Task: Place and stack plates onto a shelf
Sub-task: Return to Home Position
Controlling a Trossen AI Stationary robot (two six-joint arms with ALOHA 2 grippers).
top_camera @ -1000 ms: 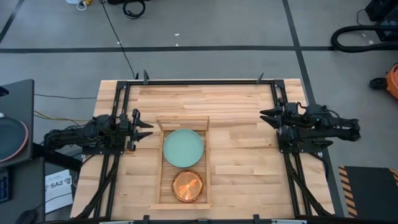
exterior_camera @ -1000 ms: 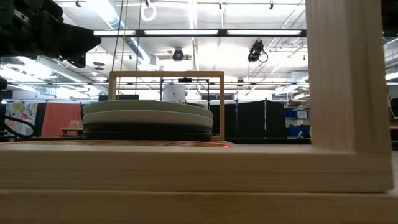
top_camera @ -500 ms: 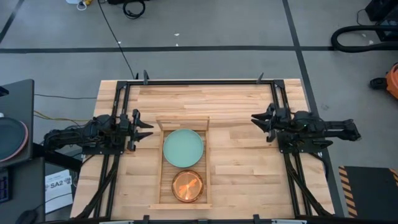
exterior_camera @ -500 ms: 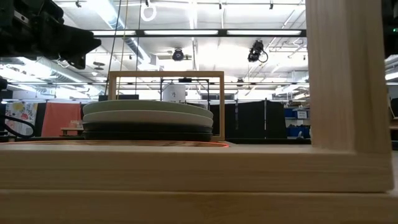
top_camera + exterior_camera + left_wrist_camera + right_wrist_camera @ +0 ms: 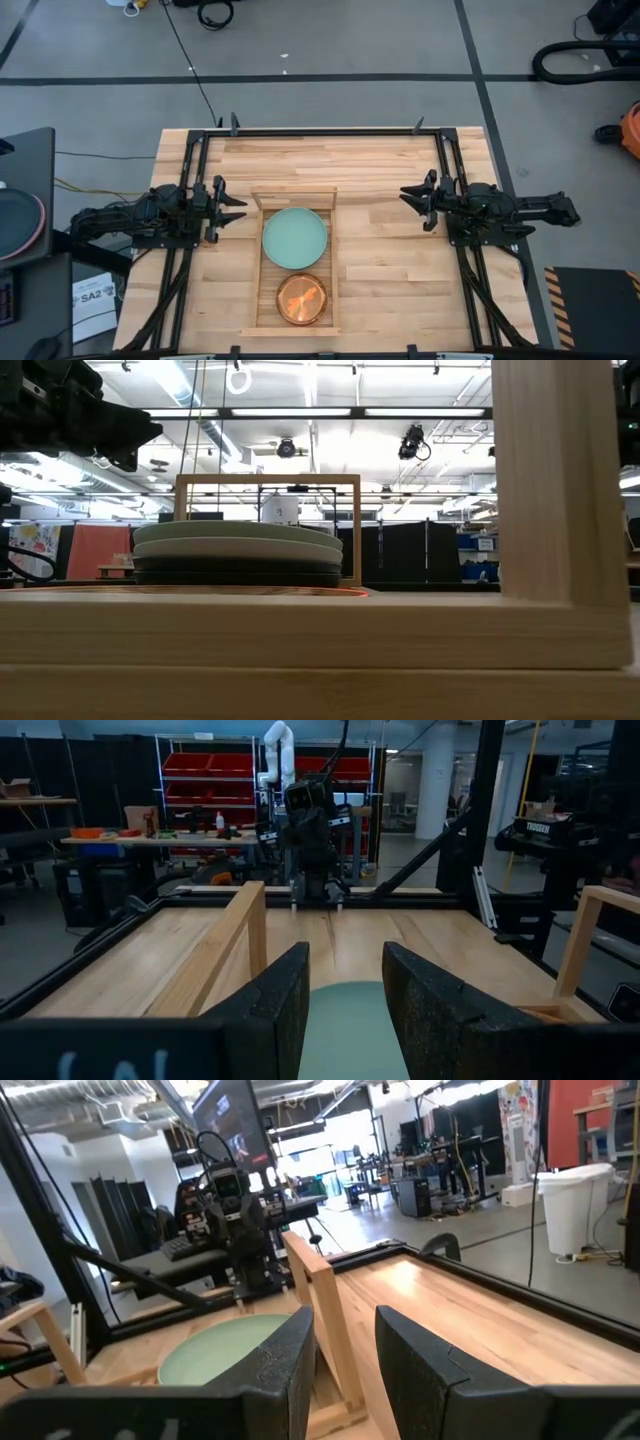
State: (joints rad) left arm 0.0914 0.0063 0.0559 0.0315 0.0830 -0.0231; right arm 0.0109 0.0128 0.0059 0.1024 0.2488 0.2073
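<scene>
The shelf (image 5: 258, 262) lies in the middle of the table. A stack of large plates, a mint green one (image 5: 295, 237) on top, rests on its far half; the low view shows the stack (image 5: 238, 552) from the side. A small orange plate (image 5: 301, 298) lies on the near half. My left gripper (image 5: 240, 209) stands open just left of the shelf, pointing level at the stack, nothing between its fingers (image 5: 345, 1005). My right gripper (image 5: 408, 194) hangs open to the right of the shelf, pointing level toward it, with nothing in it (image 5: 345, 1365).
A black metal frame (image 5: 320, 131) runs around the table's far edge and sides. The shelf's raised far rail (image 5: 268, 480) stands behind the stack. Bare wood (image 5: 385, 270) lies between the shelf and my right arm.
My right gripper has sunk and reached toward the table's left, closer to the shelf, staying level and open. The left arm and the plates have kept still.
</scene>
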